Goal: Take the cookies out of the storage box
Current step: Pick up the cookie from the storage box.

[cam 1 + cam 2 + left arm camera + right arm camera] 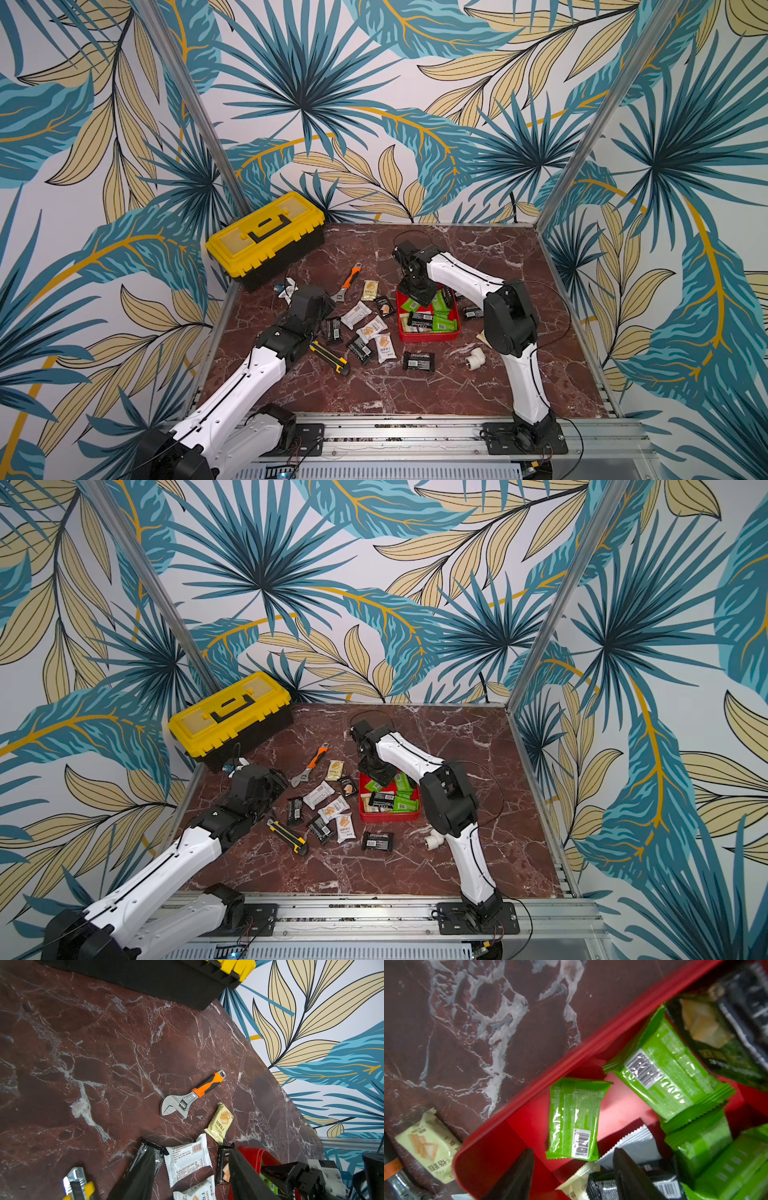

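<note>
The storage box [428, 337] [388, 817] is a shallow red tray right of the table's middle. Several cookies lie inside it, green packets [442, 322] [574, 1118] and a black one [422, 319]. More cookies are scattered on the marble to its left, among them a white packet [355, 313] [187, 1159] and a black one [417, 360]. My right gripper [419, 297] [573, 1153] hangs open over the box's far left corner, with nothing between its fingers and a green packet just beyond the tips. My left gripper [332, 307] [192, 1153] is open and empty, high above the table by the scattered packets.
A yellow-lidded toolbox [266, 239] stands at the back left. An orange-handled wrench [349, 282] [193, 1095] lies behind the packets. In front of my left gripper is a yellow-black utility knife [330, 357]. A white pipe elbow [473, 357] lies by the right arm.
</note>
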`<state>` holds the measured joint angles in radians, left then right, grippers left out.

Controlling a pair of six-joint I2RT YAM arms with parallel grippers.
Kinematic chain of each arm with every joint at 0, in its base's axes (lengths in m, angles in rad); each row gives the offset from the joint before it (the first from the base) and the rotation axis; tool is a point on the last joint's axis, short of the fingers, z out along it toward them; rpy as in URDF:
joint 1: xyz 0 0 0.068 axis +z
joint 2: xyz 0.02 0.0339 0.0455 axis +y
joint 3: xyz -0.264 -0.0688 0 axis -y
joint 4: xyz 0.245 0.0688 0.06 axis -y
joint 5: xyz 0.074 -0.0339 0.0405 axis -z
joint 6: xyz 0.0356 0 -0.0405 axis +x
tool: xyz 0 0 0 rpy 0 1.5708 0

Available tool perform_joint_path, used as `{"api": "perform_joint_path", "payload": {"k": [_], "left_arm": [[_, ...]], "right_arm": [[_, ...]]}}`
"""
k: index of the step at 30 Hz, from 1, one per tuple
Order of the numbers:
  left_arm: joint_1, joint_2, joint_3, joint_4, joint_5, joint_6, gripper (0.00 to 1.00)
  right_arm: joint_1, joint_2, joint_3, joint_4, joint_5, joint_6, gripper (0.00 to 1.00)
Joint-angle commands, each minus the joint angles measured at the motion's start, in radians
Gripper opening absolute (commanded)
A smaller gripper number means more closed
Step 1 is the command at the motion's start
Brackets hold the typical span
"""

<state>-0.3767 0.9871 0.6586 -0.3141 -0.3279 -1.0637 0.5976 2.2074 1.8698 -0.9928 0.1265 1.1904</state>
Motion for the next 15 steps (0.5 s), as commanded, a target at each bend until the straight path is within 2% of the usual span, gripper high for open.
{"api": "perform_joint_path", "payload": {"k": [1,15], "left_arm": [[0.01,-0.011,-0.021,-0.011,-0.023,0.011,0.61],[0.012,-0.011,-0.024,-0.015,-0.031,-0.001,0.61]], "right_arm": [[0.004,0.033,0.028,-0.047,0.022,0.014,0.65],[0.001,0.104,0.083,-0.047,0.041,-0.005,0.63]]}}
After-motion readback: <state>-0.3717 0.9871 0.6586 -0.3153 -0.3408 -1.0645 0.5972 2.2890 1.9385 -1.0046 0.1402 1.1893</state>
